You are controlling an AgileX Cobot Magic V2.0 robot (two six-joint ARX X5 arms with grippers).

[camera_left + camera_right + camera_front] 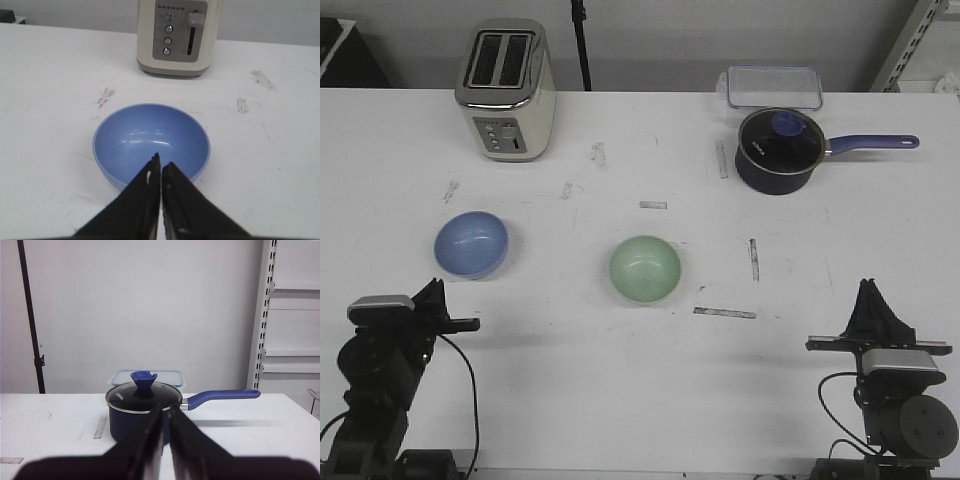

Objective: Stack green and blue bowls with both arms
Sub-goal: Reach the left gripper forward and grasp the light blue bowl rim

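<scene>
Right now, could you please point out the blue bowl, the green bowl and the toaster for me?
blue bowl (150,132): left wrist view, inner floor.
green bowl (645,268): front view, centre of the inside.
toaster (507,100): front view, front face.

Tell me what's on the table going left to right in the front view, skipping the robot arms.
blue bowl → toaster → green bowl → saucepan. The clear container behind the saucepan overlaps it sideways, so I leave it out.
</scene>
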